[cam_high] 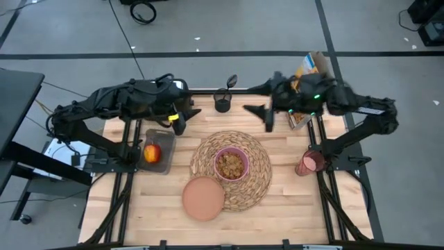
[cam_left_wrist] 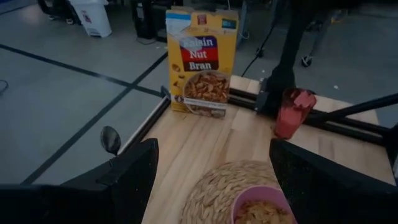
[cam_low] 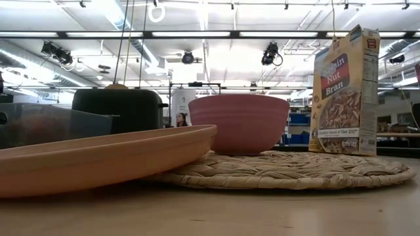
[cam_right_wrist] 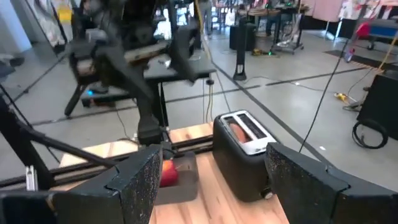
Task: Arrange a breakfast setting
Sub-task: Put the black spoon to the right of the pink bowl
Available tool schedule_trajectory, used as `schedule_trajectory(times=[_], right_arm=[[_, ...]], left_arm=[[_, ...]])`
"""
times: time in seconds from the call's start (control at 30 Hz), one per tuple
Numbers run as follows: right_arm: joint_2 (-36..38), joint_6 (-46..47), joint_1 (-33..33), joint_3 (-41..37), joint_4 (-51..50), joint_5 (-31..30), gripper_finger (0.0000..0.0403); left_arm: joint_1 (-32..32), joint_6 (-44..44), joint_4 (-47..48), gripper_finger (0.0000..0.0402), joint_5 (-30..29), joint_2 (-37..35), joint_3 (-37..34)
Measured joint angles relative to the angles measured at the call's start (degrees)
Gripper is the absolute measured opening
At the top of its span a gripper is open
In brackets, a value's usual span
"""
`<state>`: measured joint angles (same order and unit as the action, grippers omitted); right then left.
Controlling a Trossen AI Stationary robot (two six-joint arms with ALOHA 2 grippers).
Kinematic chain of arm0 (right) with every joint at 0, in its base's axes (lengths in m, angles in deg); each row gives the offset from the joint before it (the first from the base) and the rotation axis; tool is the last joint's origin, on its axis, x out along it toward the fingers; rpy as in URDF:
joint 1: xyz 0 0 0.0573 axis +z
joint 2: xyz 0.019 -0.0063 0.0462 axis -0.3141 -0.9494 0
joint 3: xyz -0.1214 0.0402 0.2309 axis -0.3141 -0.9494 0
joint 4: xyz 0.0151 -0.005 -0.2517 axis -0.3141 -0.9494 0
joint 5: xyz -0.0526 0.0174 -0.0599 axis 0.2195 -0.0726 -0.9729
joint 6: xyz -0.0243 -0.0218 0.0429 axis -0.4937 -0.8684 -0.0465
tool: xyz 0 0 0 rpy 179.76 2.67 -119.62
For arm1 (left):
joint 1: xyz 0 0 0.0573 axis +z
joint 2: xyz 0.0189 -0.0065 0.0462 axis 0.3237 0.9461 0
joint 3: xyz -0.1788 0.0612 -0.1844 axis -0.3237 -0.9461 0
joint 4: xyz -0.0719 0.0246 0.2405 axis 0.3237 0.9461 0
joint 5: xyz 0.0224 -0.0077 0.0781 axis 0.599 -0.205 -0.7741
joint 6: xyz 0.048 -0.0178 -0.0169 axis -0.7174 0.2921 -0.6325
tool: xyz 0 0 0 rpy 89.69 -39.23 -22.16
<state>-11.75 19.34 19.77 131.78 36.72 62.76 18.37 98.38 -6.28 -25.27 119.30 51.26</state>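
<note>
On the table's left side in the high view, the apple (cam_high: 152, 153) sits in a dark tray (cam_high: 159, 149); the right wrist view shows the apple (cam_right_wrist: 166, 173) in that tray beside the toaster (cam_right_wrist: 244, 155), whose slot holds a toast slice (cam_right_wrist: 240, 132). Above that corner hangs the left gripper (cam_high: 182, 119), off the table, its fingers (cam_left_wrist: 132, 174) spread wide with nothing between them. Toward the middle, the plate (cam_high: 203, 198) lies at the front, its edge overlapping the woven placemat (cam_high: 255, 182). From table height the plate (cam_low: 98, 157) tilts, one side propped on the placemat (cam_low: 295, 172). Centred on the placemat stands the bowl (cam_high: 231, 164), filled with brown cereal; it also shows as the bowl (cam_low: 248, 123) in the low view and between the fingers in the left wrist view (cam_left_wrist: 260, 208). At the back edge, a spoon (cam_high: 231, 82) stands upright in a small dark holder (cam_high: 222, 103). Right of it the right gripper (cam_high: 258, 113) hovers over the back of the table, fingers (cam_right_wrist: 134, 180) wide apart and empty. Behind that arm stands the cereal box (cam_high: 311, 73), upright near the back right corner. Farthest right, the pink cup (cam_high: 310, 163) lies close to the table's right edge, well apart from the placemat; the left wrist view shows the cup (cam_left_wrist: 293, 113) beside the right arm's base.
</note>
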Motion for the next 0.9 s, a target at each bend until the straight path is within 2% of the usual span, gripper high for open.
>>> schedule_trajectory(times=[0.23, 0.37, 0.6, 0.8, 0.9], right_arm=[[-9.12, 4.40, 0.16, 0.15, 3.94, -6.34, 0.0287], [-15.18, 6.41, 0.03, 0.15, 5.75, -12.95, 0.0287], [-23.88, 24.71, -6.03, 0.20, 7.13, -15.44, 0.0287], [-29.60, 37.05, -12.49, 0.18, 5.67, -15.69, 0.0287], [-32.19, 43.10, -15.82, 0.18, 4.46, -17.80, 0.0287]], left_arm=[[0.71, -3.28, 0.26, 0.0314, 0.07, -2.77, 0.04], [0.68, -4.41, 0.66, 0.0314, 0.09, -4.56, 0.02], [0.31, -3.07, 3.24, 0.0314, 0.59, -6.70, 0.04], [-1.06, 0.81, 5.00, 0.0314, 0.75, -6.90, 0.04], [-1.68, 2.27, 5.51, 0.0314, 0.74, -6.90, 0.04]])
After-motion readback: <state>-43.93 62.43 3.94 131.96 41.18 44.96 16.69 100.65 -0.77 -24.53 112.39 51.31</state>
